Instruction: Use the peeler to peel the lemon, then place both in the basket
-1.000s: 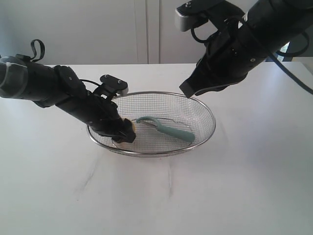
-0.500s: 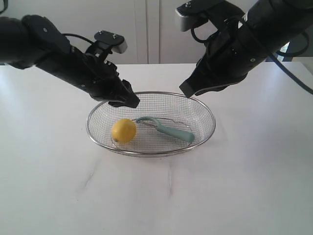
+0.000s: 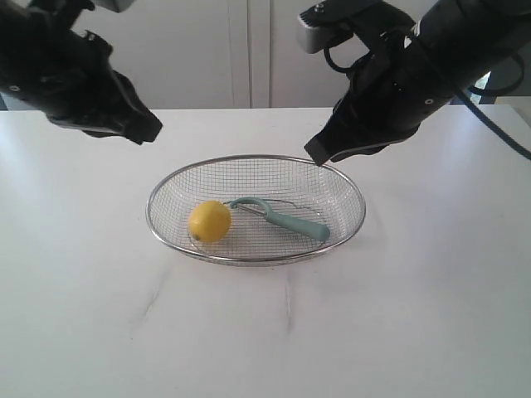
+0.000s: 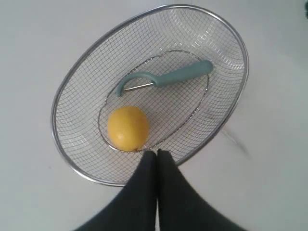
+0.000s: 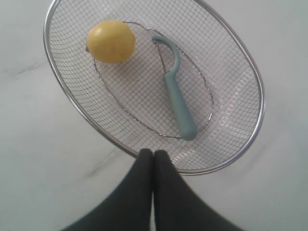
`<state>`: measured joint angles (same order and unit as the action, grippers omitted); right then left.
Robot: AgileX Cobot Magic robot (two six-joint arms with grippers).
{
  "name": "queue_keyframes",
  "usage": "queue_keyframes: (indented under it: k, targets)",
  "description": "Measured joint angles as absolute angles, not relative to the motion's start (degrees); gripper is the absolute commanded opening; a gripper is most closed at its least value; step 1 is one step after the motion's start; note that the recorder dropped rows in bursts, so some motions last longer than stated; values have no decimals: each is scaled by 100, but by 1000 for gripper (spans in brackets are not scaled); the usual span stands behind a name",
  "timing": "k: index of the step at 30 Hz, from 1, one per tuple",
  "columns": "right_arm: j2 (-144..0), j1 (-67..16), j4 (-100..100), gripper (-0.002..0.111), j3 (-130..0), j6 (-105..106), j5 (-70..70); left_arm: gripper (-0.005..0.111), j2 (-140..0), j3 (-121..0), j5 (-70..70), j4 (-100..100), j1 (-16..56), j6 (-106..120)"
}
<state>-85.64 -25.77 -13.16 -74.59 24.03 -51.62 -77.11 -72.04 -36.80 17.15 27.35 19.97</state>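
The yellow lemon point(image 3: 210, 221) lies in the left part of the wire basket point(image 3: 333, 175), and the teal-handled peeler point(image 3: 286, 219) lies beside it across the basket's middle. Both wrist views look down on the lemon point(image 4: 128, 128) point(image 5: 111, 41) and the peeler point(image 4: 168, 79) point(image 5: 175, 89) inside the basket point(image 4: 237, 36) point(image 5: 58, 91). My left gripper point(image 3: 149, 130) hangs high, left of the basket, shut and empty point(image 4: 157, 153). My right gripper point(image 3: 315, 152) hovers above the basket's far right rim, shut and empty too point(image 5: 153, 152).
The basket stands on a white table point(image 3: 398, 323). White cabinet doors point(image 3: 224, 50) run behind the table's far edge. A faint seam point(image 3: 288, 303) marks the tabletop in front of the basket.
My left gripper has let go of the lemon in the basket, then risen and drawn back to the upper left. The right arm has stayed still.
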Motion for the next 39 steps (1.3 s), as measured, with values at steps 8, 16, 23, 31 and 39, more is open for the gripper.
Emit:
queue_keyframes:
  k: [8,16,23,31,39]
  targets:
    - [-8564,-2577,-1316,0,-7459,2403,-5162,0,-5928,-6092,-3778,1470,2735,1650]
    - [-8564,-2577,-1316,0,-7459,2403,-5162,0,-4090,-5109,-3857,1305,2735,1333]
    - [-8564,-2577,-1316,0,-7459,2403,-5162,0,-3201,-4723,-4517,1239,2735,1236]
    - [-8564,-2577,-1316,0,-7459,2403,-4841,0,-2121,-4457,-4746,949,2735,570]
    - [-8564,-2577,-1379,0,-7459,2114,-4872,0,-698,-4115,-4937,783,2735,352]
